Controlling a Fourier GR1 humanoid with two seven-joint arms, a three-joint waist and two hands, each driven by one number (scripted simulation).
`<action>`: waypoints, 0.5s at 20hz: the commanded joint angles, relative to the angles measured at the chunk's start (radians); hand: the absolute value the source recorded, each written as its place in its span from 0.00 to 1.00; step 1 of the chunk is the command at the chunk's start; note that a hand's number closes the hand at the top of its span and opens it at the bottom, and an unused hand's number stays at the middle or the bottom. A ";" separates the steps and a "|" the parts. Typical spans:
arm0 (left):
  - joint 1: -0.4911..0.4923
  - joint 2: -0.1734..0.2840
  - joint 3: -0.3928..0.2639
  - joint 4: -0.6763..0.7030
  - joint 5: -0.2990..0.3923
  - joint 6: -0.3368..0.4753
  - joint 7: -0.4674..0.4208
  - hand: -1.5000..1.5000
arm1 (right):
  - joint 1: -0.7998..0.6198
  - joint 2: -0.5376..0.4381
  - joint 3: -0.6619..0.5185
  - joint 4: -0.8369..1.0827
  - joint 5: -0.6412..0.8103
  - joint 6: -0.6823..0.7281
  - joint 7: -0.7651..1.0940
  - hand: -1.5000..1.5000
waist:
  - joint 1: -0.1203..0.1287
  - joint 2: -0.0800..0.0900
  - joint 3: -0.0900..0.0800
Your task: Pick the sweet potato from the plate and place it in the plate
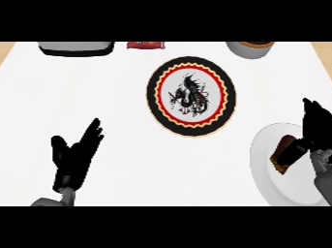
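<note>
A dark brown sweet potato [285, 154] lies on a plain white plate [268, 169] at the lower right. My right hand [322, 130] is at the sweet potato's right side, thumb against it and fingers pointing up and away; part of the sweet potato is hidden behind the hand. A decorated plate [190, 95] with a black rim, red ring and dark figure in the middle sits at the centre of the counter, with nothing on it. My left hand [74, 157] rests open at the lower left, fingers up.
Along the far edge stand a grey and white appliance [76, 47], a small red object [146, 45] and a grey bowl [250, 49]. The counter's top is white.
</note>
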 commanded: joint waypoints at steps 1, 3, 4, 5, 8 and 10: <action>0.032 0.018 0.021 -0.006 0.022 -0.043 0.002 0.50 | 0.016 0.098 0.009 0.060 0.040 0.003 0.123 0.00 | -0.005 0.001 -0.001; 0.005 0.031 0.036 -0.066 0.031 -0.024 0.085 0.50 | -0.006 0.121 -0.008 0.045 0.054 0.034 0.155 0.00 | -0.006 -0.001 -0.001; 0.048 0.021 0.021 -0.016 -0.011 -0.034 -0.009 0.50 | 0.007 0.138 -0.001 0.031 0.088 0.028 0.152 0.00 | -0.008 0.000 -0.001; 0.023 0.018 0.053 0.004 0.012 -0.038 -0.006 0.50 | 0.001 0.159 0.006 0.062 0.097 0.038 0.143 0.00 | -0.008 0.000 -0.001; 0.002 0.017 0.070 0.088 0.012 -0.083 -0.048 0.50 | -0.022 0.159 -0.035 0.103 0.122 0.064 0.105 0.00 | -0.011 0.001 -0.002; 0.020 0.003 0.026 -0.030 -0.020 -0.017 0.041 0.50 | -0.040 0.179 -0.021 0.155 0.161 0.085 0.137 0.00 | -0.005 0.001 -0.001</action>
